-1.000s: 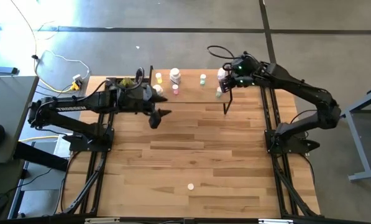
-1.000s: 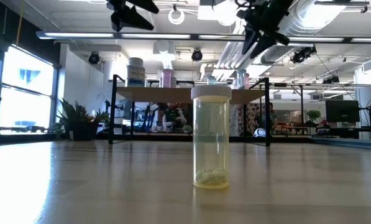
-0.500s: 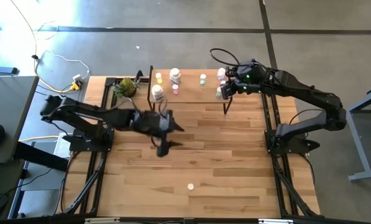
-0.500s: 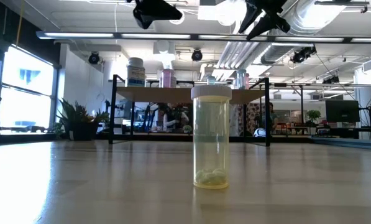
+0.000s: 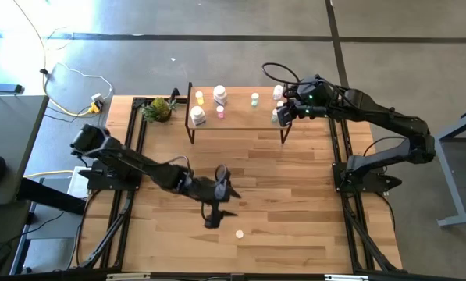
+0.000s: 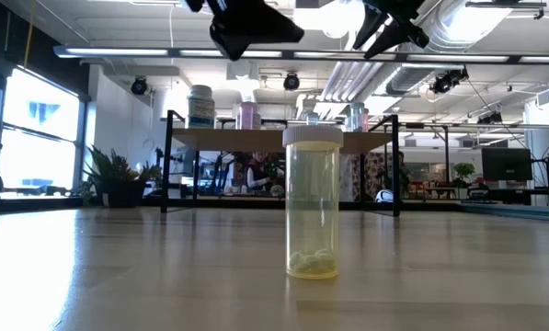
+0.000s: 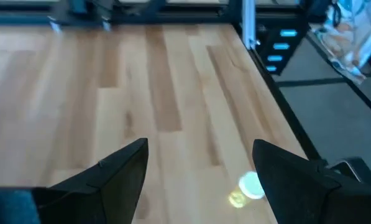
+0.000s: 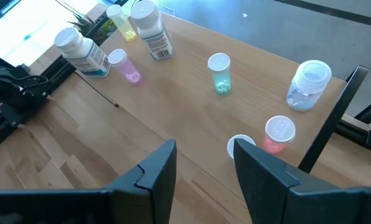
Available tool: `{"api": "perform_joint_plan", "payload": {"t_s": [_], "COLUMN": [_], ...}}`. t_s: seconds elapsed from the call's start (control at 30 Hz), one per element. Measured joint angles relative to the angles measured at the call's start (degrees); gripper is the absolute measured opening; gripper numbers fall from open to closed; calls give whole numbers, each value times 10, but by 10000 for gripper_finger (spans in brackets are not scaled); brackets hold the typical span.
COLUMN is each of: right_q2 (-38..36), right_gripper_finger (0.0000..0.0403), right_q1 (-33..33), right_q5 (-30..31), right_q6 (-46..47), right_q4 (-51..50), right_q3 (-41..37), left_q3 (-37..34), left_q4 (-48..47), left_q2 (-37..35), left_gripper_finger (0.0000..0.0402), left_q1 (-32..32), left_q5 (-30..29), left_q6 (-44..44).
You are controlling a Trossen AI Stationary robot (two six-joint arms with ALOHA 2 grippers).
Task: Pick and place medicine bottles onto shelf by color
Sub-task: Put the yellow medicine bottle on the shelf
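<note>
A pale yellow bottle (image 5: 239,232) with a white cap stands upright on the tabletop near the near edge; it also shows in the low view (image 6: 313,202) and the left wrist view (image 7: 247,186). My left gripper (image 5: 219,197) is open and empty, raised above the table just left of and beyond the bottle. The shelf (image 5: 240,121) stands at the far side with several bottles upright on it: white (image 8: 79,50), pink (image 8: 123,65), greenish (image 8: 219,71), orange-red (image 8: 278,134). My right gripper (image 5: 283,111) hovers open and empty over the shelf's right end.
A green leafy plant (image 5: 158,108) sits at the shelf's left. Dark metal rails run along the table's left and right sides (image 5: 342,156). Bare wooden tabletop (image 5: 279,195) lies between the shelf and the yellow bottle.
My left gripper has swung from the shelf's left end toward the table's near edge and right, ending close to the yellow bottle, its fingers open throughout. My right gripper has risen a little above the shelf's right end. The bottles have stayed where they were.
</note>
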Motion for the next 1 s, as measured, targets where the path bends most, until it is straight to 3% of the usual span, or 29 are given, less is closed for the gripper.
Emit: {"api": "perform_joint_plan", "payload": {"t_s": [0.47, 1.0], "right_q2": [0, 0], "right_gripper_finger": [152, 152], "right_q1": [0, 0], "right_q5": [0, 10], "right_q6": [2, 6], "right_q4": [-14, -24], "right_q3": [0, 0], "left_q3": [0, 0], "left_q4": [142, 229], "left_q2": [130, 233], "left_gripper_finger": [280, 280], "left_q1": [-43, -78], "left_q5": [3, -8], "left_q6": [-30, -70]}}
